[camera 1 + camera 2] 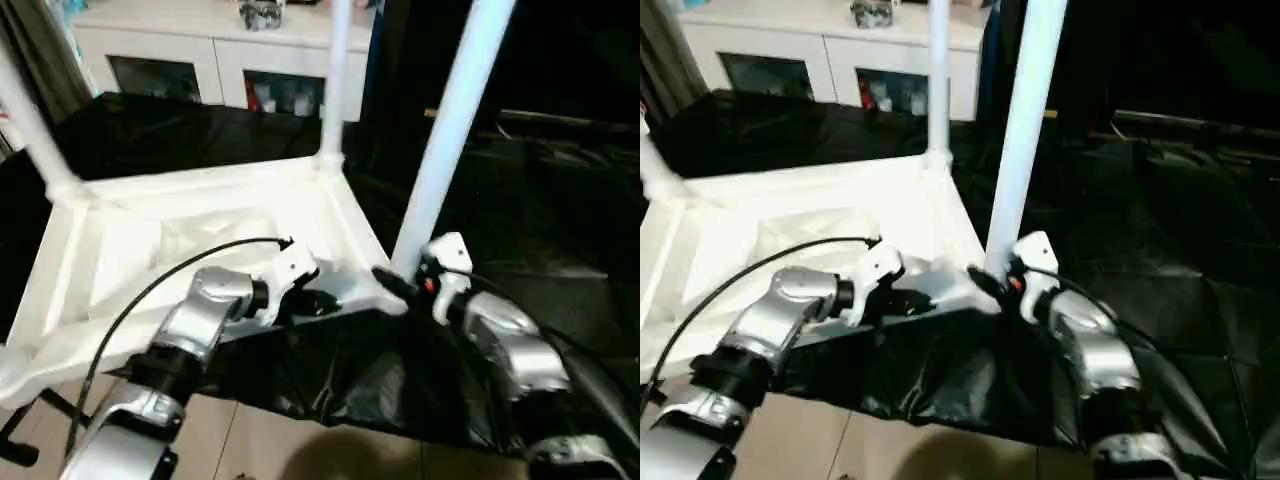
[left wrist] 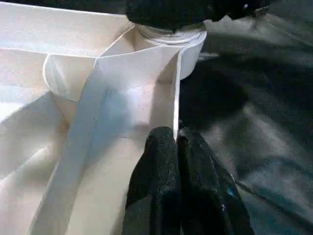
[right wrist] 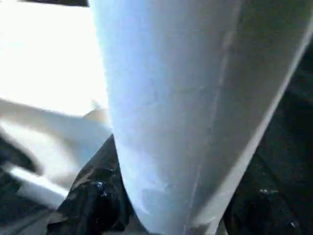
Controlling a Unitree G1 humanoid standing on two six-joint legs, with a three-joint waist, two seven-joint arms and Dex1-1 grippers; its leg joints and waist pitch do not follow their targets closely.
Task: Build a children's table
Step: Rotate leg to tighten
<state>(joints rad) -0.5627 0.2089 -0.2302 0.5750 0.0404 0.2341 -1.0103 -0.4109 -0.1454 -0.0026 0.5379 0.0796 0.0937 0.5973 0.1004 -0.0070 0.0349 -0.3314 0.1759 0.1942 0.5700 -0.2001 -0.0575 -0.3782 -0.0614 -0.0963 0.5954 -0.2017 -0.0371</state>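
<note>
Nearest, the left gripper (image 1: 318,303), fingers closed, pinches the rim of the upturned white plastic children's table (image 1: 200,250) on the black-covered work table (image 1: 560,240). The right gripper (image 1: 392,284) straddles the near white tapered tube leg (image 1: 452,130) at its socket; whether it pinches, I cannot tell. Light, stiff, slick plastic: best held low on the leg.

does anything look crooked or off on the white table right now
Yes: the near-corner leg leans, tilting to the right as it rises, while the far leg stands about straight. The table top lies upside down on the black-covered work table, its near edge overhanging. Nothing looks broken.
</note>
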